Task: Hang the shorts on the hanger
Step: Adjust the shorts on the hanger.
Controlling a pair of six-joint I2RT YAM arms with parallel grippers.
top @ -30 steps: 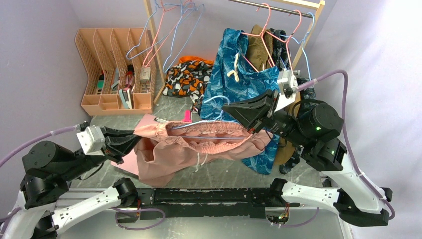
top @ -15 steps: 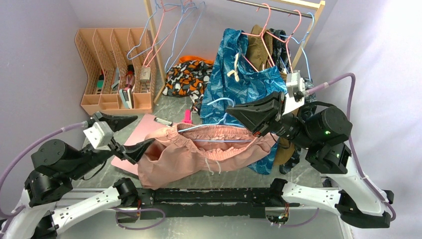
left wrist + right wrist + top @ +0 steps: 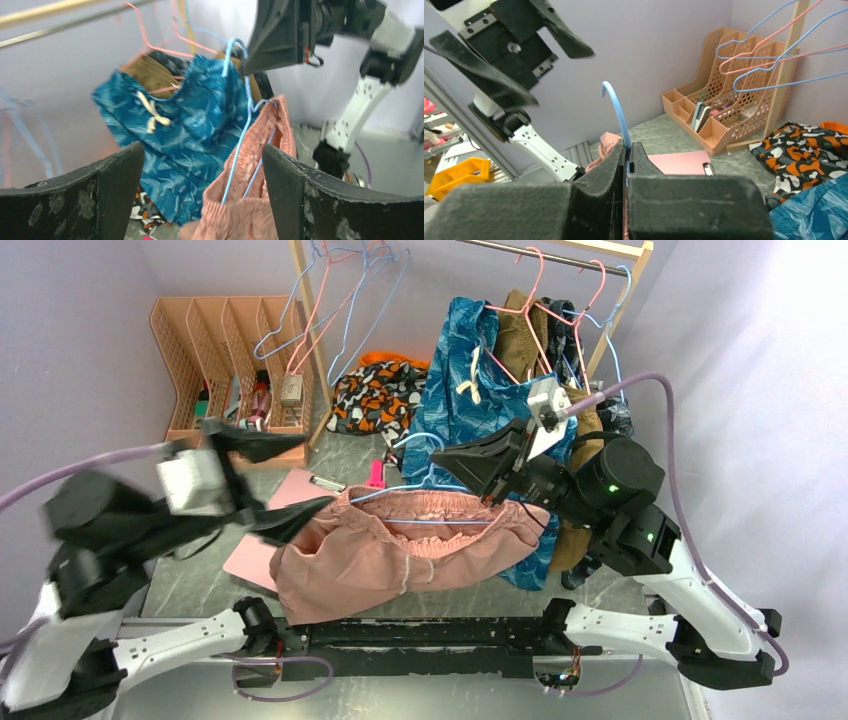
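Right gripper (image 3: 628,150) pinches hanger (image 3: 616,107) neck; shorts (image 3: 380,555) waistband draped over hanger; left gripper (image 3: 312,475) spread wide, holding nothing

Top view overhead, rear; 2 wrist views close (both catch hanger (image 3: 618,112)).

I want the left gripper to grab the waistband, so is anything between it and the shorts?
Nothing visible does. The open left gripper faces the shorts across open air. The blue patterned garment hangs beyond them, not in the path. The right gripper is shut on the hanger, whose wire runs inside the waistband.
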